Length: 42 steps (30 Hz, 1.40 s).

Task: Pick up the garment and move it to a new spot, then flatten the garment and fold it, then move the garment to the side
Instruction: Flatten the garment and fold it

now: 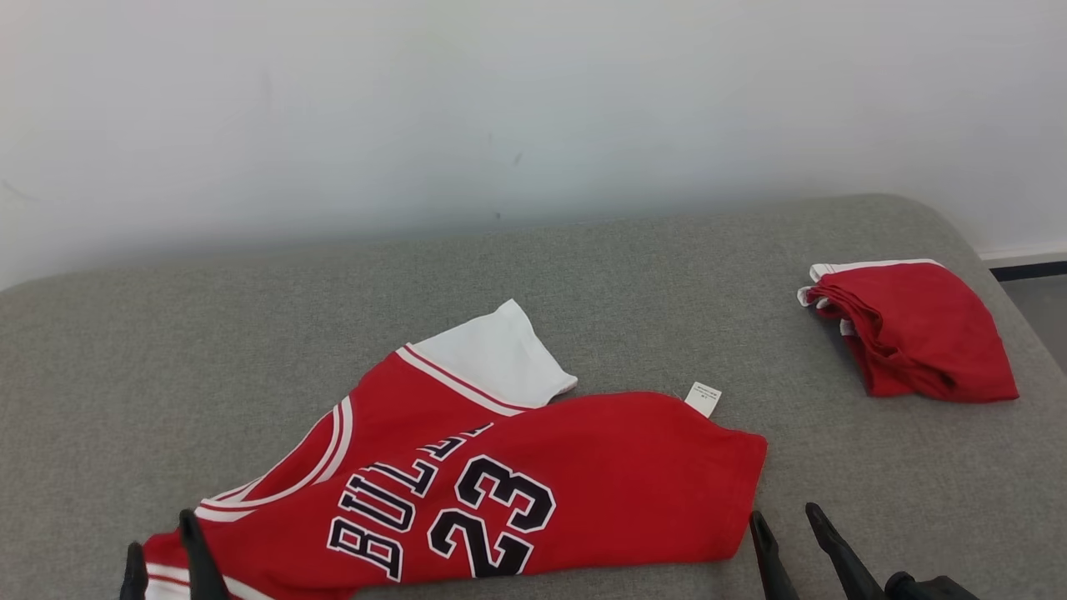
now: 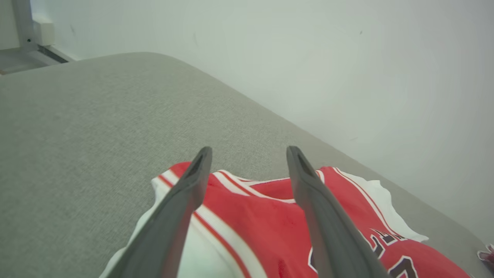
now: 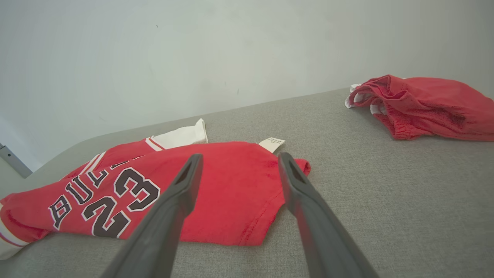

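The garment [image 1: 533, 483] is a red jersey with white sleeves and black "BULLS 23" lettering, lying partly folded on the grey padded surface at the lower middle of the head view. My left gripper [image 1: 162, 542] stands open at the jersey's lower left shoulder corner; in the left wrist view the left gripper [image 2: 247, 154] hangs over the garment [image 2: 262, 224] with nothing between its fingers. My right gripper [image 1: 783, 521] is open just off the jersey's lower right hem; in the right wrist view the right gripper [image 3: 236, 159] points over the garment [image 3: 231, 193].
A second red garment [image 1: 913, 329], folded, lies at the far right of the grey surface [image 1: 250, 350], also the folded red garment [image 3: 424, 104] in the right wrist view. A white wall [image 1: 500, 108] rises behind. The surface edge drops off at the right.
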### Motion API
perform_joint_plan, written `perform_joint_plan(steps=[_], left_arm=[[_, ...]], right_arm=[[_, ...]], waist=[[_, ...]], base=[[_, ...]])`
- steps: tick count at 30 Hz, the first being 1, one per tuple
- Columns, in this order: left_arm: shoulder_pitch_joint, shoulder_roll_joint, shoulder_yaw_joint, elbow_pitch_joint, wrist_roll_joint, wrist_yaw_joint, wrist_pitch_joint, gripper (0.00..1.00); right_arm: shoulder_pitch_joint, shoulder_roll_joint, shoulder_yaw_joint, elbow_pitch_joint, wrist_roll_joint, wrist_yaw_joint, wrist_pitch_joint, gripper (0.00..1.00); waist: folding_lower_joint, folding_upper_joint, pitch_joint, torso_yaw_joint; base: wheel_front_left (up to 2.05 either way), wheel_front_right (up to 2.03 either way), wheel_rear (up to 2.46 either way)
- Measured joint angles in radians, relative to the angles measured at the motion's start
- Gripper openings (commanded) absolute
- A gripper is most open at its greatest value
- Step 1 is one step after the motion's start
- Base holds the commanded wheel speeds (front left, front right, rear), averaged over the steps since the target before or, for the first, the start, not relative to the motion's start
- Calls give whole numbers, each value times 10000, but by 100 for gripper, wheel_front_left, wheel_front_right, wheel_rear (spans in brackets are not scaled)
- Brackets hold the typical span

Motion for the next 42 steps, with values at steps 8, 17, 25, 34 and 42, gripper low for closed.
perform_joint_plan(steps=[8, 17, 25, 34, 42], left_arm=[[612, -259, -667, -1260, 3285, -140, -2, 100], [753, -414, -1639, -1492, 4163, -395, 0, 100], [727, -445, -1937, -1463, 4245, -420, 0, 100], [735, -447, -2031, -1461, 4186, -328, 0, 100], [762, -449, -2065, -1425, 4096, -244, -2, 100]], right_arm=[[-558, -107, 50, 1747, 1093, 0, 0, 100], [-1959, -171, 782, 4567, 3845, 0, 0, 100], [-2723, -376, 1881, 5827, 6205, 0, 69, 100], [-3041, -750, 2978, 5992, 7047, 0, -4, 0], [-2799, -1764, 4199, 5438, 7448, 0, 0, 0]], waist=[[0, 0, -53, 241], [0, 0, -58, 854], [0, 0, -3, 1468], [0, 0, 99, 1743], [0, 0, 53, 1426]], base=[[0, 0, 0], [0, 0, 0], [0, 0, 0], [0, 0, 0], [0, 0, 0]])
